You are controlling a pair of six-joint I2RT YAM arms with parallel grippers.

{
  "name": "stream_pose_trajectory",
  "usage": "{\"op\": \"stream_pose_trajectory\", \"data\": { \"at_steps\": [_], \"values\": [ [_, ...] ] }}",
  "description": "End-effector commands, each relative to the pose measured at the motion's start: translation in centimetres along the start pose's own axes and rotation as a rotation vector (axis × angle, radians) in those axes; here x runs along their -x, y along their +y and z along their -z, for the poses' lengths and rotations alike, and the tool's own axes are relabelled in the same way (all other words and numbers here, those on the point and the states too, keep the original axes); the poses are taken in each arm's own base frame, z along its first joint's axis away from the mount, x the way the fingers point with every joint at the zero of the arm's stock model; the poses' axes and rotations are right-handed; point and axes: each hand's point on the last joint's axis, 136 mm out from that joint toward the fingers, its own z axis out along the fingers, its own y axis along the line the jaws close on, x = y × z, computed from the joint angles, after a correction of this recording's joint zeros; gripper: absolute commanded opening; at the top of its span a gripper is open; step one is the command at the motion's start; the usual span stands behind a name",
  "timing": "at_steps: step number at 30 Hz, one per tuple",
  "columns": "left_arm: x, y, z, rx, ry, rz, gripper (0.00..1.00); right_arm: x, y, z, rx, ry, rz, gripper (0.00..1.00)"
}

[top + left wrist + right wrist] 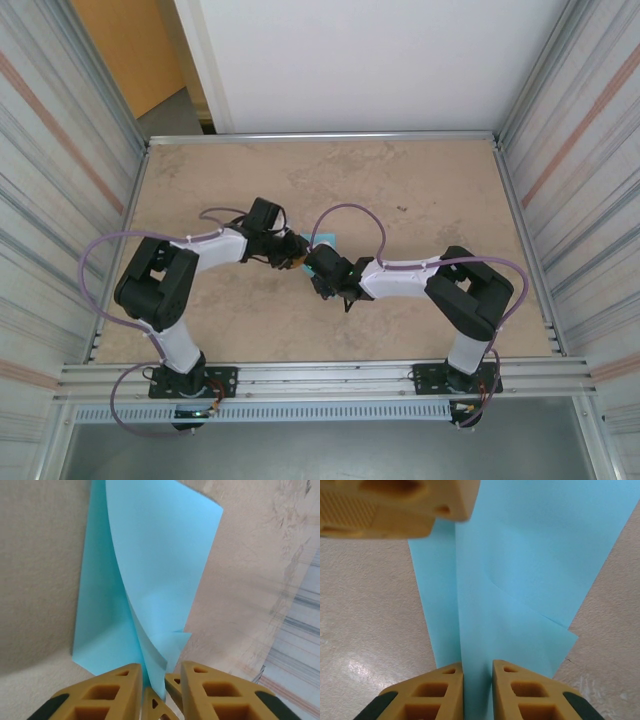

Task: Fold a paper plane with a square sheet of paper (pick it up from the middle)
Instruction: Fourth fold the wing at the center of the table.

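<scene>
The square sheet of paper [325, 240] is light blue and loosely folded, with creased flaps, at the middle of the table where both arms meet. In the left wrist view the sheet of paper [150, 565] rises from between the tan fingers of my left gripper [161, 672]. Those fingers stand apart, and two small tan fingertips [155, 702] of the other gripper show in the gap. My right gripper [478, 666] straddles a raised fold of the paper [520, 580] with a narrow gap still open. A left finger [395, 505] shows at the upper left. From above, the left gripper [290, 255] and right gripper [310, 262] face each other.
The tan table [400, 190] has metal rails along its edges, with corrugated walls [580, 150] close on both sides and a white panel at the back. Bare table lies all round the arms.
</scene>
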Motion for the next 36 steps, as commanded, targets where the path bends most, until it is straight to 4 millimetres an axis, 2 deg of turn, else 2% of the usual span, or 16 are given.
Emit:
{"op": "stream_pose_trajectory", "data": {
  "at_steps": [1,9,18,21,28,36],
  "values": [
    [0.6,-0.5,0.8,-0.012,0.006,-0.025,0.3,0.1,-0.6,0.8,-0.018,-0.011,0.018,0.19],
    [1.6,-1.0,2.4,-0.037,-0.043,-0.037,0.41,0.3,-0.5,1.1,0.031,-0.029,-0.006,0.13],
    [0.5,0.8,2.6,-0.037,-0.067,0.005,0.45,0.9,-0.6,1.8,0.107,-0.066,-0.021,0.13],
    [-0.1,1.5,2.2,-0.041,-0.06,0.024,0.42,0.8,-1.0,1.9,0.11,-0.068,-0.029,0.14],
    [-1.1,1.0,-0.3,-0.041,0.013,0.006,0.34,0.6,-1.9,1.5,0.055,-0.044,-0.051,0.21],
    [-1.1,1.0,-1.7,-0.023,0.043,0.002,0.27,0.7,-2.6,1.6,-0.073,-0.037,-0.082,0.25]
  ]
}}
